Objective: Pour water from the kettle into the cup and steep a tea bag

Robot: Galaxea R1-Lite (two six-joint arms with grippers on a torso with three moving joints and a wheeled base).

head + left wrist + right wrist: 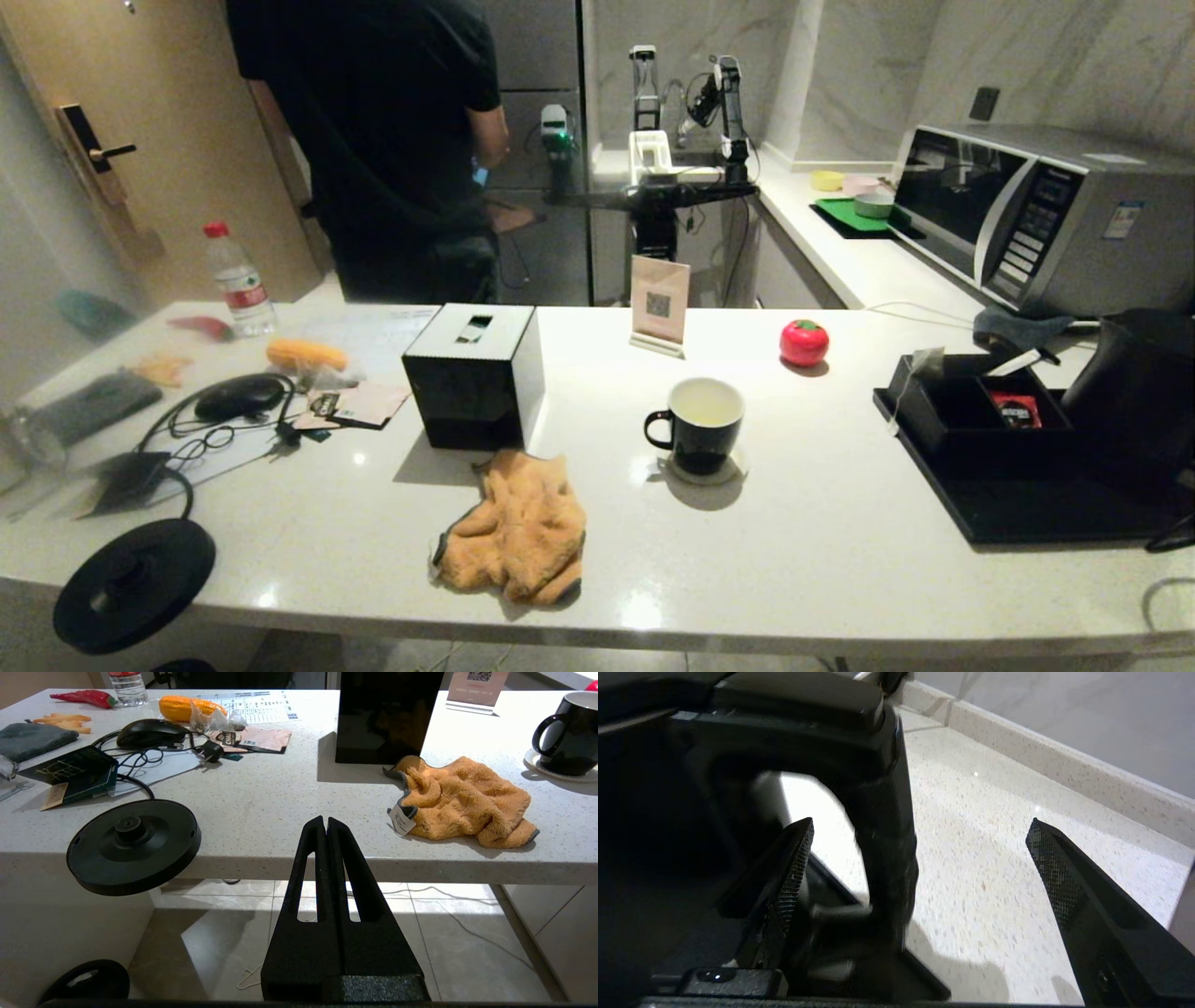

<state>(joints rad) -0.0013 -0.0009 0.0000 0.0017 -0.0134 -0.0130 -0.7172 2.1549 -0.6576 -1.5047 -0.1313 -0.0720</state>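
Note:
The black cup with a white inside stands on a small coaster mid-counter; I cannot tell whether it holds water. Its handle side also shows in the left wrist view, cup. The big black kettle sits on a black tray at the far right. A pale tea bag hangs on the corner of a black box on that tray. My right gripper is open, with the kettle's handle standing between its fingers, untouched. My left gripper is shut, empty, just off the counter's front edge.
A black tissue box and an orange cloth lie left of the cup. The round kettle base overhangs the front left edge. A red sachet is in the box. A microwave stands back right; a person stands behind the counter.

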